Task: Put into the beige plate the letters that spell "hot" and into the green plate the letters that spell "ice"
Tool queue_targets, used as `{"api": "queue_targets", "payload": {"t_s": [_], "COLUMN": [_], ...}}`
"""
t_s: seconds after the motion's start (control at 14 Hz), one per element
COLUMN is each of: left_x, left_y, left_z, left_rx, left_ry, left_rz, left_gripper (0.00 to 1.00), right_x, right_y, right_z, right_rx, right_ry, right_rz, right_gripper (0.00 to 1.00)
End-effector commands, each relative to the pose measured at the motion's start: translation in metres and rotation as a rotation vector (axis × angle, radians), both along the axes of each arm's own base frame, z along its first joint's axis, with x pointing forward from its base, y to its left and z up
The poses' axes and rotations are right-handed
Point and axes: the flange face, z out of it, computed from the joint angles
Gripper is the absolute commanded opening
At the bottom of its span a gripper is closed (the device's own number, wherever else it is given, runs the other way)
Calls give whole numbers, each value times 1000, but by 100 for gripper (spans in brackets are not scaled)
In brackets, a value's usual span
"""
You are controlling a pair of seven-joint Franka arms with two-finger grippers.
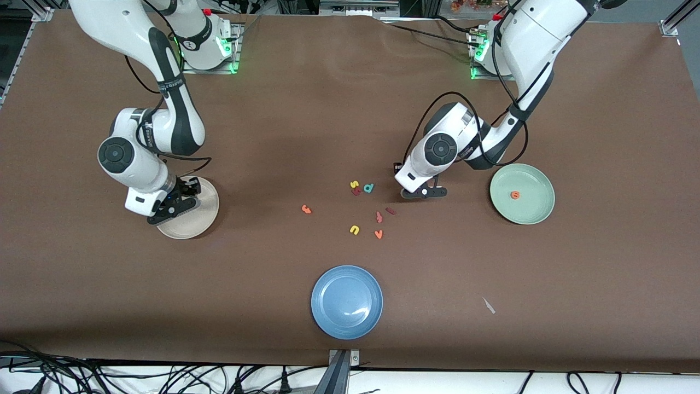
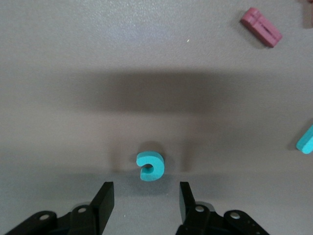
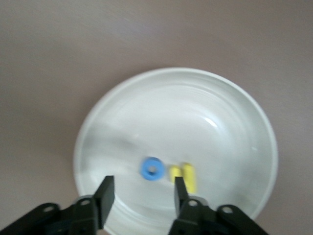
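In the right wrist view, the blue o (image 3: 152, 169) and the yellow h (image 3: 183, 177) lie in the beige plate (image 3: 176, 98). My right gripper (image 3: 143, 182) hangs open and empty just above them, over the plate's rim (image 1: 205, 216). My left gripper (image 2: 144, 187) is open and low over the table (image 1: 424, 192). The teal c (image 2: 150, 166) lies flat just ahead of its fingertips, untouched. The dark red i (image 2: 260, 27) lies a little apart (image 1: 390, 210). The orange e (image 1: 515, 194) rests in the green plate (image 1: 533, 210). The orange t (image 1: 306, 208) lies on the table.
A blue plate (image 1: 346, 320) sits near the front edge. Loose letters lie mid-table: yellow s (image 1: 354, 184) touching a dark red letter (image 1: 356, 191), teal d (image 1: 369, 187), a reddish letter (image 1: 379, 217), yellow u (image 1: 354, 230), orange v (image 1: 378, 234).
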Motion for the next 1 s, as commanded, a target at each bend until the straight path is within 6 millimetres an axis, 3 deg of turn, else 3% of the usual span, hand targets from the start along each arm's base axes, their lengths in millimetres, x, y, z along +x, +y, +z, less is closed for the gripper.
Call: {"api": "queue_targets", "payload": {"t_s": [0.0,0.21,0.36,0.57,0.79,0.93], "left_x": [7,7,8,9,10,14], "left_y": [-2,2,3,2,3,6], "left_z": [5,-4,-8,-10,-10,-1], "left_rx": [4,24,25,13,13,19], "left_ry": [-33,-43,-47,-57,-58,-64], "left_rz": [-13,-47,-52,-48,-46,-46], "left_gripper": [56,49,49,40,23,17], "right_x": [1,-4,-1,-1,-8,-5], "right_y": [51,118,159,221,241,273], "right_z": [18,22,17,4,-10,-18], "right_rx": [49,82,78,73,72,86], "right_ry": [-5,-14,-27,-44,-40,-48], "right_rz": [-47,-65,-29,58,45,19], "right_gripper": [100,100,100,100,100,100]}}
